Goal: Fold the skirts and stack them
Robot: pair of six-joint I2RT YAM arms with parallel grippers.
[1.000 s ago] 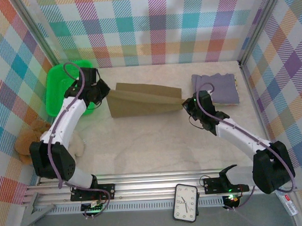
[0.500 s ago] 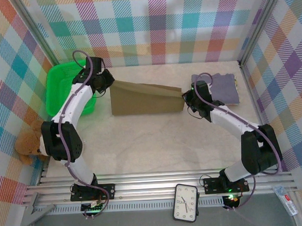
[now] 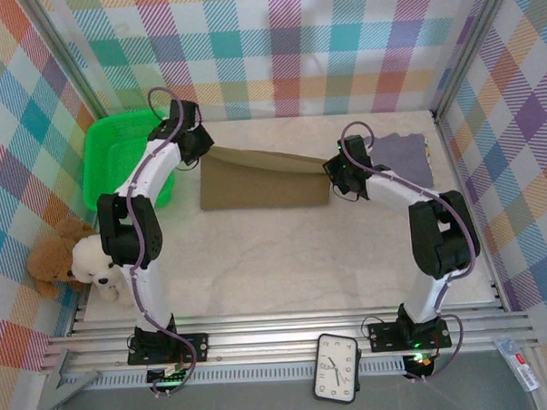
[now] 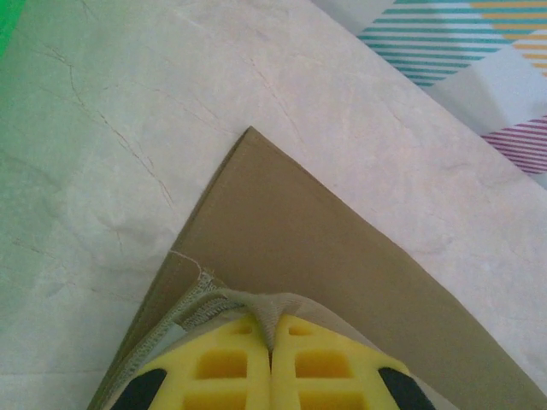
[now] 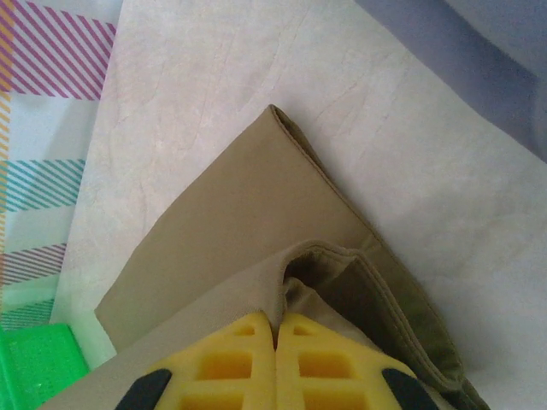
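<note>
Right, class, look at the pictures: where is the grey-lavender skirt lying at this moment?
In the top view the grey-lavender skirt lies at the far right of the table, just beyond the right gripper, which pinches the right end of the olive skirt.

A robotics lab: plaid screens (image 3: 285, 50) are enclosing the counter (image 3: 285, 254), and an aluminium rail (image 3: 288, 327) (clock (image 3: 337, 367) beside) is carrying two robot arms (image 3: 147, 179).
</note>
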